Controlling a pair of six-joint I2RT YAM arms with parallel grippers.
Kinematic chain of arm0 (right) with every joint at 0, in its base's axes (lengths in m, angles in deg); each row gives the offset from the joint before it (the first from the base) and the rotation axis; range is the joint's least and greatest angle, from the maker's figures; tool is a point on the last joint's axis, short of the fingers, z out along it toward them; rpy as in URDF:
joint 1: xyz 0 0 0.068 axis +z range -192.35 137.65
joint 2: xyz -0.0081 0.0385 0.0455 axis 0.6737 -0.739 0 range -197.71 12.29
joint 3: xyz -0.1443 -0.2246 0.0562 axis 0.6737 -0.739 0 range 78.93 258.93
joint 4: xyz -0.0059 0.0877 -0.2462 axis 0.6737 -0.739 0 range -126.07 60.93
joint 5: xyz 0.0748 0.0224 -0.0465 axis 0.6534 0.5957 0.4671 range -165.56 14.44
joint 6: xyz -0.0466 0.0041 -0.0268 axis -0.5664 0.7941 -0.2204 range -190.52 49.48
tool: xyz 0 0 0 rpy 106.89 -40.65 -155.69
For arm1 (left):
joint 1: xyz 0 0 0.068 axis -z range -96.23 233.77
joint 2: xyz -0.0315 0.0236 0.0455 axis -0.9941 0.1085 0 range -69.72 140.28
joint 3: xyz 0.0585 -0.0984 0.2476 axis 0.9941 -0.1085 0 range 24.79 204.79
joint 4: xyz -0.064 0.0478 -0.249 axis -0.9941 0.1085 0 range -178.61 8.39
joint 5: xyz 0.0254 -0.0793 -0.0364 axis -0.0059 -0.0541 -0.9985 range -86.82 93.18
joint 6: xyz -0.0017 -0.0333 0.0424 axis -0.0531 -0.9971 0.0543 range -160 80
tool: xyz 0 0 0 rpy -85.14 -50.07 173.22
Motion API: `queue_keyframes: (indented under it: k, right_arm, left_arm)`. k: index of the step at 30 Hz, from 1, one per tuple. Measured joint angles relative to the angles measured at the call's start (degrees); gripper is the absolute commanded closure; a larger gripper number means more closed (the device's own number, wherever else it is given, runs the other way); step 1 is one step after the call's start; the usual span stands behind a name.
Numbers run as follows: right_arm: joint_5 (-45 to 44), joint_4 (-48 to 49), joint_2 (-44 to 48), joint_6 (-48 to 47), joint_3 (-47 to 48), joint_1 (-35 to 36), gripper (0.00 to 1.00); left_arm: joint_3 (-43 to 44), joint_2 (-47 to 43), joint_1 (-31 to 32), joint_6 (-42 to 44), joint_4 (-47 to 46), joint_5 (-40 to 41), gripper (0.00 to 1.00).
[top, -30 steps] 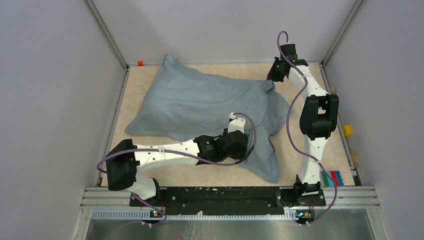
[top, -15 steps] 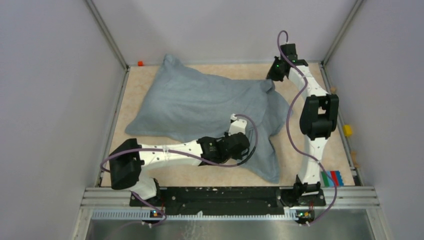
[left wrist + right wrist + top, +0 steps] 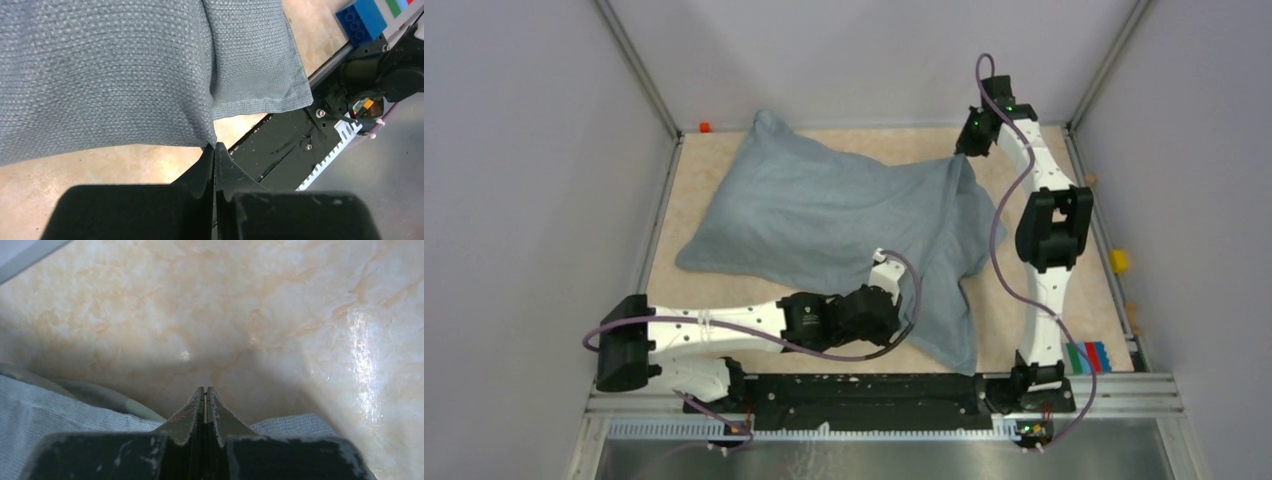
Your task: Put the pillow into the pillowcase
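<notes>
My left fingers (image 3: 214, 150) are pressed together on the hem of the pillowcase (image 3: 125, 75). In my left wrist view the tips meet at the cloth's lower edge, centre frame, and a crease runs up from them through the weave. The grey-blue cloth fills the upper left of that view. Bare table (image 3: 125, 165) shows below it, and my black base rail (image 3: 280, 150) runs across the lower right. A blue block (image 3: 362, 20) sits in the top right corner.

My right fingers (image 3: 205, 392) are also shut tight, tips touching. Grey cloth shows on both sides of them at the bottom of the right wrist view, so they are pinching the pillowcase further back than the tips. Beyond the tips there is only glossy beige table. A pale rounded edge peeks from under the cloth at the lower left; I cannot tell whether it is the pillow.

From above, the pillowcase spreads over the middle of the table. It is plump toward the upper left of the frame and limp and flat toward the lower right, where a flap trails down close to the base rail. Its upper right corner is drawn to a point at my right fingers, near the top of the frame. My left arm reaches in from the lower left along the cloth's lower edge. The pillow's white fabric is not visible from this view.
</notes>
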Motion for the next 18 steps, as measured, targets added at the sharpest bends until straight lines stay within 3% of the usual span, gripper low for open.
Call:
queue_keyframes:
  k: [2, 3, 4, 6, 7, 10, 13, 18]
  right_arm:
    - [0.11, -1.29, -0.94, -0.11, 0.07, 0.07, 1.0]
    - [0.09, -1.81, -1.29, -0.13, 0.07, 0.07, 0.94]
    - [0.13, -2.19, -1.57, -0.2, 0.07, 0.04, 0.79]
    - [-0.24, -2.25, -1.68, -0.5, 0.07, 0.02, 0.43]
    - [-0.5, -1.62, -1.62, -0.92, 0.07, -0.09, 0.34]
    - [-0.9, -0.68, 0.17, -1.46, -0.79, -0.55, 0.19]
    - [-0.74, 0.61, 7.43, -1.55, -6.82, -0.52, 0.17]
    - [0.5, 4.48, 28.26, -0.94, -21.53, 0.7, 0.17]
  left_arm:
    - [-0.79, 0.04, 0.0, -0.04, -0.72, -0.79, 1.0]
    - [-0.83, 0.66, 0.0, -0.04, -0.92, -1.2, 0.91]
    - [-0.81, 1.36, 0.0, -0.07, -1.22, -1.66, 0.74]
    - [-0.81, 2.23, 0.0, -0.09, -0.9, -3.23, 0.18]
    - [-0.81, 2.36, 0.13, 0.33, 0.09, -4.46, 0.03]
    - [0.17, 2.34, -0.13, 0.44, 2.95, -6.45, 0.01]
    - [3.87, 1.46, -3.08, 1.31, 5.92, -6.54, 0.01]
    - [15.21, -1.05, -12.74, 3.76, 9.99, -5.33, 0.01]
